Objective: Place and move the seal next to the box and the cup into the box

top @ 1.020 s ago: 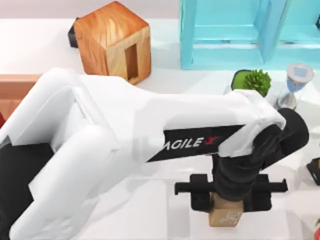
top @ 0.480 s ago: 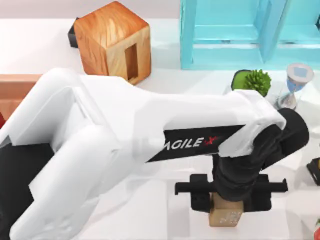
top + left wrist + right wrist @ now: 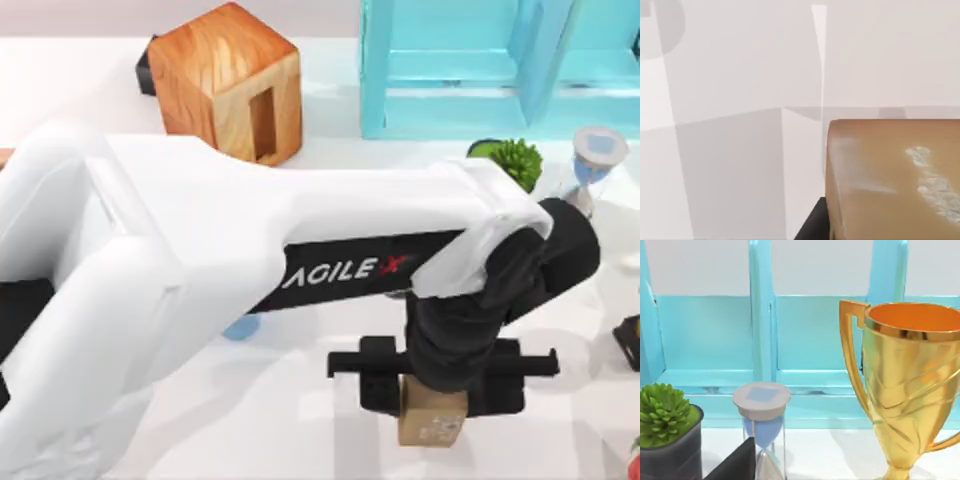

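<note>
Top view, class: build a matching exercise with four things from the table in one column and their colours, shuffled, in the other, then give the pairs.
Things:
1. seal
2. shelf frame
3. plant
4. trophy

Colours:
A. turquoise
B. gold
C. tan-brown
D. green

Pairs: 1-C, 2-A, 3-D, 4-B
</note>
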Tool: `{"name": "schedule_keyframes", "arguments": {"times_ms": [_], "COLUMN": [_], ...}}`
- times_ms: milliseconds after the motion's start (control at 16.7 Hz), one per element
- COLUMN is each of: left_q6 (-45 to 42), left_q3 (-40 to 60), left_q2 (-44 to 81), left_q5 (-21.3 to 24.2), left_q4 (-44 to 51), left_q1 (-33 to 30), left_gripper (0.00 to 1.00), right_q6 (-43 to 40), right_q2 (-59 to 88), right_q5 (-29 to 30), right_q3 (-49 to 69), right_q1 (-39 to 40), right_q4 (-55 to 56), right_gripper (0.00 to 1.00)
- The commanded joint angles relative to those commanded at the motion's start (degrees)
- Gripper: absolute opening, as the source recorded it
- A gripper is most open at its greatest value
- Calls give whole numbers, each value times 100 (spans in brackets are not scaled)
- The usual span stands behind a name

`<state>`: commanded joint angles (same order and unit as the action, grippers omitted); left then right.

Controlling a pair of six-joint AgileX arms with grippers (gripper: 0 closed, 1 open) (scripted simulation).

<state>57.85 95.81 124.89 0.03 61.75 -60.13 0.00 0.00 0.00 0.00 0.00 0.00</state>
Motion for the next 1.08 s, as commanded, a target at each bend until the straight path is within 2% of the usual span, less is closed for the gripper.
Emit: {"name": "schedule_keyframes", "arguments": {"times_ms": [360,840,1080], "left_q6": [-500,-658,-1252], "left_q3": [-723,-902,-1510], "left_q2": [-1643,-1918,-2601], "left_q5": [-4,-5,-5], "left_q4": [779,949,1025], "left_q1": [573,712,1310], "left_gripper": [0,0,0], "right_q6": [0,0,0], "right_q2": [0,0,0], "right_q5": [0,0,0], "right_q3": [0,0,0], "right_q1": [0,0,0], "right_q4": [0,0,0], "right_gripper": [100,100,100]}}
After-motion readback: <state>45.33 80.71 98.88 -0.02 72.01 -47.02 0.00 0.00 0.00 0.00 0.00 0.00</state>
